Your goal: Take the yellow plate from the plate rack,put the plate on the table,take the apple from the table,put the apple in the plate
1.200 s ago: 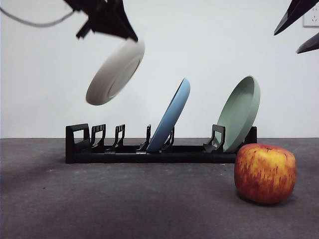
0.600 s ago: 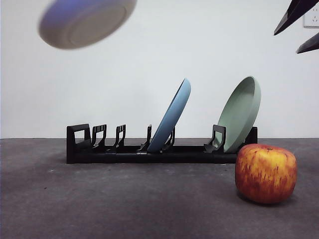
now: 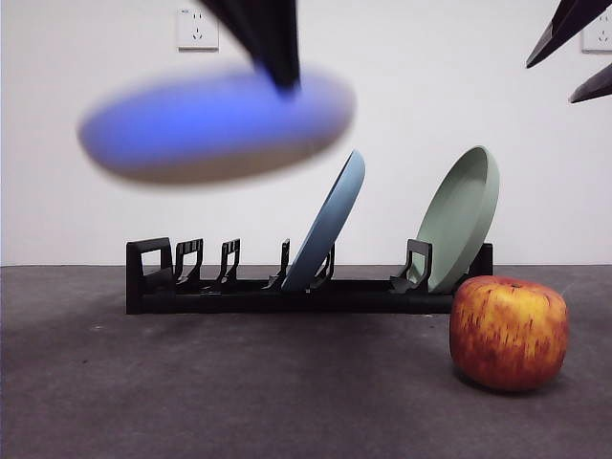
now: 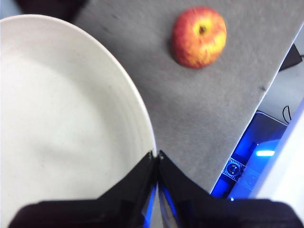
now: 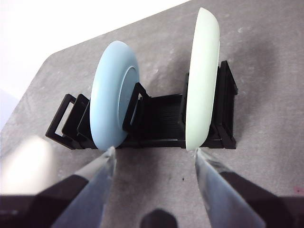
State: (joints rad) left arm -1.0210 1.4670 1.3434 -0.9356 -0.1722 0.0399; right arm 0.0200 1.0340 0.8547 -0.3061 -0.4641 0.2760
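Observation:
My left gripper [image 3: 277,62] is shut on the rim of the yellow plate [image 3: 210,124] and holds it nearly flat in the air, above the left part of the plate rack [image 3: 229,287]. In the front view the plate is blurred and tinted blue. The left wrist view shows it cream and plain [image 4: 61,128], with the jaws of the left gripper [image 4: 156,154] pinched on its edge. The apple [image 3: 509,333] sits on the table [image 3: 239,392] at the right, in front of the rack's end; it also shows in the left wrist view [image 4: 198,36]. My right gripper [image 5: 154,156] is open and empty, high above the rack [image 5: 156,114].
A blue plate [image 3: 330,225] leans in the rack's middle slots and a sage-green plate [image 3: 464,215] stands at its right end. The rack's left slots hold nothing. The right gripper's tips [image 3: 574,53] show at the top right corner. Wall sockets sit on the white back wall.
The yellow plate has come down from the upper left toward the middle and tipped close to flat. The left arm now shows above it. The right arm, the apple and the rack have not moved.

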